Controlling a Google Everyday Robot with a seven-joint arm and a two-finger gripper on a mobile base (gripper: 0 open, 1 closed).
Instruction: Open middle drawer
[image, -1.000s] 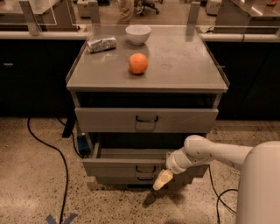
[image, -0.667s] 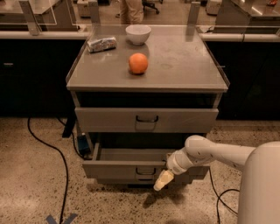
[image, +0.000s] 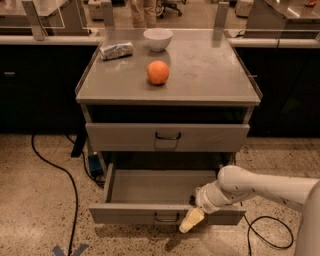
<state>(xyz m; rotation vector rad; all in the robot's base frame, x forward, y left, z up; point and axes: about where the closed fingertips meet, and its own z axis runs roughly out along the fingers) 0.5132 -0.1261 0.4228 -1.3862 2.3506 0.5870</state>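
**Drawer cabinet with worktop: contents and positions**

Item 1. Middle drawer (image: 131, 214): grey metal, flat front, small dark loop handle (image: 166, 217) at centre. It stands pulled well out from the cabinet, with its front the nearest face to the camera. The interior is exposed from above, showing a grey floor and side walls.

Item 2. Top drawer (image: 120, 137): grey, same pattern, with its own dark loop handle (image: 167, 136). Its front sits under the worktop edge and no interior is visible.

Item 3. Claw (image: 191, 220): pale yellowish tip on a white arm (image: 260, 187) that enters from the right. It is at the middle drawer's front, just right of the loop handle and pointing down and to the left. Whether it is wide or narrow cannot be told.

Item 4. Worktop (image: 210, 65): grey, flat, raised lip at the sides. It carries:
- an orange (image: 158, 72), left of centre, standing alone;
- a white bowl (image: 158, 39), at the back edge behind the orange, contents not visible;
- a foil-wrapped packet (image: 116, 50), at the back left, near the bowl but apart from it.

Item 5. Floor (image: 35, 210): speckled, with a black cable (image: 65, 175) trailing across it left of the cabinet.
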